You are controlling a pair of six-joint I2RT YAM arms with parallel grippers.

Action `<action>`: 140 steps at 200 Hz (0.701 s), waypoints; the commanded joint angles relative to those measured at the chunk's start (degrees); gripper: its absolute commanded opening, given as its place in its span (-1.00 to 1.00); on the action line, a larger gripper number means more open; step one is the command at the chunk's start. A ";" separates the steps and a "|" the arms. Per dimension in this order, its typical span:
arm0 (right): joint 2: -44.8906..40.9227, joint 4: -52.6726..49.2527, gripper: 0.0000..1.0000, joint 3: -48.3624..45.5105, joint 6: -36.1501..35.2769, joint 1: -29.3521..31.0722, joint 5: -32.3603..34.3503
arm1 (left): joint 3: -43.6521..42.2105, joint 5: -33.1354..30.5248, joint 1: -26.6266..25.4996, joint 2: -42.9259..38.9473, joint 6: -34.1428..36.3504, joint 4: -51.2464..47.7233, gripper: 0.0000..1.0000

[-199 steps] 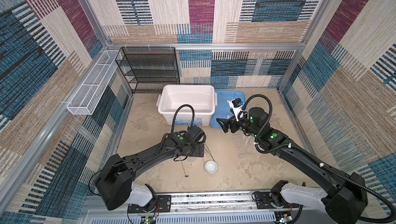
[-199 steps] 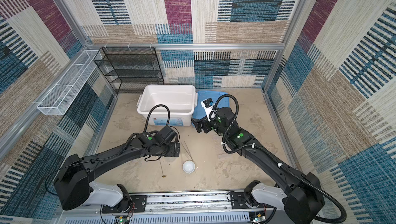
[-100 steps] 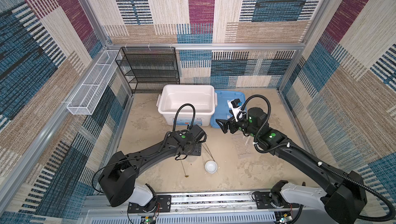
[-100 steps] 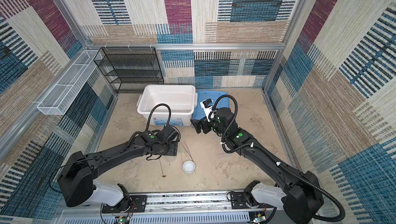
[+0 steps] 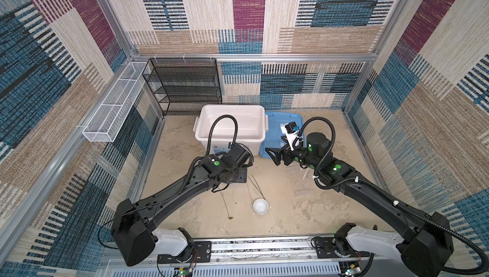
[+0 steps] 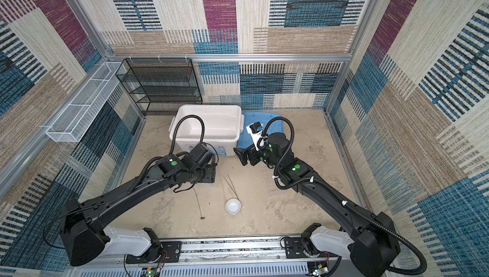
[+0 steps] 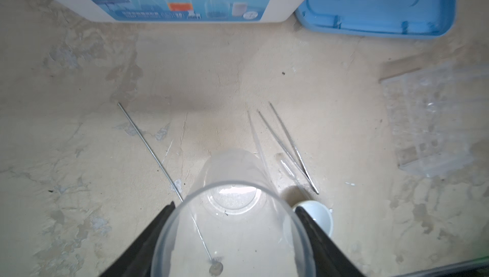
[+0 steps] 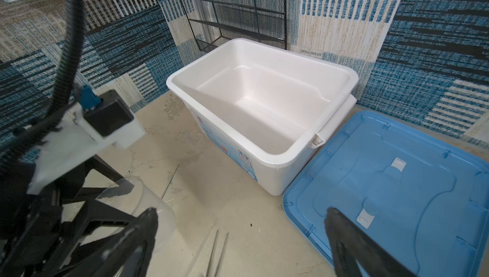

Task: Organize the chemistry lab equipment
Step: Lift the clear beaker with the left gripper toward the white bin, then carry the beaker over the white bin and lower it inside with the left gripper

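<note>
White box sits open, light-blue lid flat beside it, probably so the gear can be dropped straight in. Box looks empty.

Right gripper hangs above the floor near the box front. Its jaws are spread fully with nothing in them, likely parked clear.

Left gripper is raised above the floor, jaws drawn in against both sides of the clear glass beaker. It looks like a grip for lifting it to the box.

Small white dish, metal tweezers and thin rod lie loose on the floor by the beaker, not yet boxed.
</note>
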 commanded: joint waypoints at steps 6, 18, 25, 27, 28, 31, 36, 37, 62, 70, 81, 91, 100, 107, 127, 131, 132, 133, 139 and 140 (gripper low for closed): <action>-0.88 4.81 1.00 1.69 2.54 0.08 -2.11 | 5.91 -2.12 2.66 -1.62 4.83 -4.05 0.37; -0.62 5.99 0.99 2.83 3.39 0.08 -2.30 | 9.02 -1.81 4.67 -1.48 7.09 -4.02 0.37; -0.26 6.82 0.99 3.51 3.93 0.08 -2.28 | 11.10 -1.12 6.48 -0.91 8.22 -3.84 0.36; -0.14 7.07 0.99 3.71 4.09 0.08 -2.26 | 11.68 -0.72 7.01 -0.76 8.51 -3.80 0.36; -0.03 7.17 0.99 3.80 4.11 0.08 -2.25 | 12.04 -0.53 7.29 -0.62 8.63 -3.75 0.36; 0.34 7.53 0.99 4.14 4.42 0.13 -2.25 | 12.83 0.00 8.17 -0.16 9.07 -3.57 0.35; 0.92 7.89 0.99 4.78 4.92 0.08 -2.34 | 14.26 1.01 9.57 0.41 9.56 -3.24 0.34; 1.07 7.97 0.99 4.95 5.06 0.08 -2.38 | 14.56 1.26 9.85 0.54 9.60 -3.16 0.34; 5.31 9.32 0.99 8.77 6.43 0.08 -3.37 | 20.32 6.25 16.42 3.90 10.89 1.40 0.33; 6.77 9.71 0.99 9.98 6.94 0.08 -3.61 | 22.22 6.45 17.92 5.54 11.47 2.72 0.32; 8.57 9.94 0.99 11.51 7.75 0.13 -3.75 | 25.18 6.45 20.07 8.55 11.94 3.83 0.31; 9.76 10.47 0.99 12.27 8.43 0.08 -4.02 | 28.70 8.11 21.95 11.52 12.07 3.16 0.30; 10.53 10.99 0.99 12.50 8.96 0.08 -4.42 | 31.02 7.42 22.75 13.88 13.05 3.54 0.30; 10.94 11.45 0.99 12.38 9.39 0.10 -4.63 | 32.38 6.41 23.26 15.16 13.65 4.32 0.31; 11.29 12.52 0.99 11.32 10.31 0.15 -4.57 | 37.46 7.67 25.33 19.92 14.75 3.25 0.33; 11.33 12.77 0.99 11.02 10.44 0.09 -4.53 | 37.93 6.93 25.43 20.67 15.52 3.56 0.33; 11.33 12.79 0.99 10.93 10.45 0.08 -4.53 | 37.99 6.67 25.47 20.86 15.61 3.66 0.33; 11.33 12.84 0.99 10.88 10.50 0.08 -4.53 | 38.07 6.46 25.53 21.09 15.83 3.72 0.33; 11.37 13.14 0.99 10.51 10.63 0.08 -4.47 | 38.50 4.80 25.74 22.26 16.52 3.95 0.33; 11.44 13.19 0.99 10.41 10.63 0.08 -4.46 | 38.54 4.60 25.75 22.44 16.64 3.95 0.33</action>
